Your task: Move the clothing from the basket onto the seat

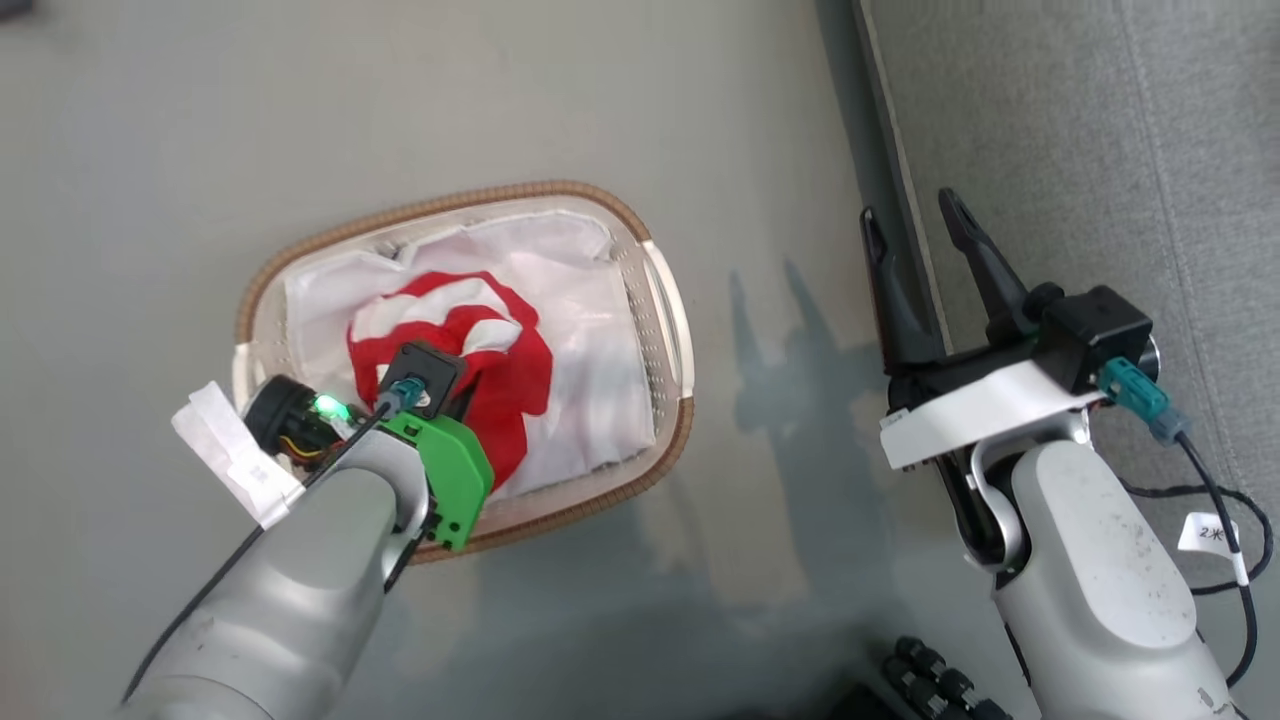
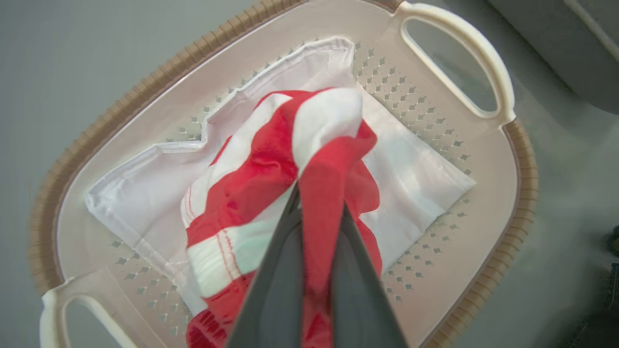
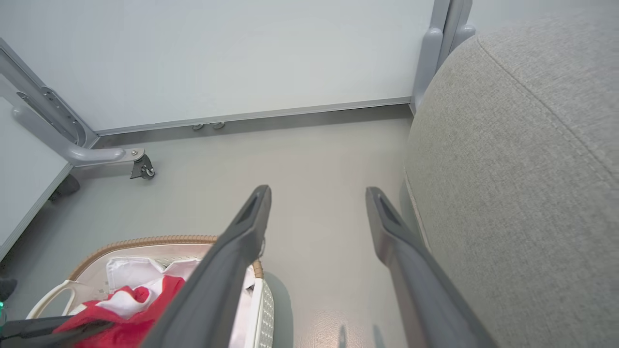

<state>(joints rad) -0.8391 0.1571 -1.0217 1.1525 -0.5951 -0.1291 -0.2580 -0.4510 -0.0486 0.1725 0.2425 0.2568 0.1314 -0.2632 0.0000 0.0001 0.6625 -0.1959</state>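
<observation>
The seat (image 1: 1100,150) lies to the right of the basket (image 1: 440,205), apart from it across a strip of floor. Inside the basket a plain white sheet (image 2: 140,198) lines the bottom. The clothing (image 2: 261,164) sits bunched on top of that sheet, near the basket's middle.

The garment looks thin, soft and light. It should drape and stretch when lifted, and a loose end could drag over the basket's rim or pull the sheet up with it, so the lift likely needs to go high. A gathered ridge of red fabric near the top of the pile is the sensible place to pinch, since a fold gives several layers to bite on.

The right gripper (image 1: 910,205) hovers between the basket and the seat, its fingers spread wide and holding nothing. The left gripper (image 2: 320,198) reaches down into the basket with its fingers closed on just such a red fold, which is squeezed between them.
</observation>
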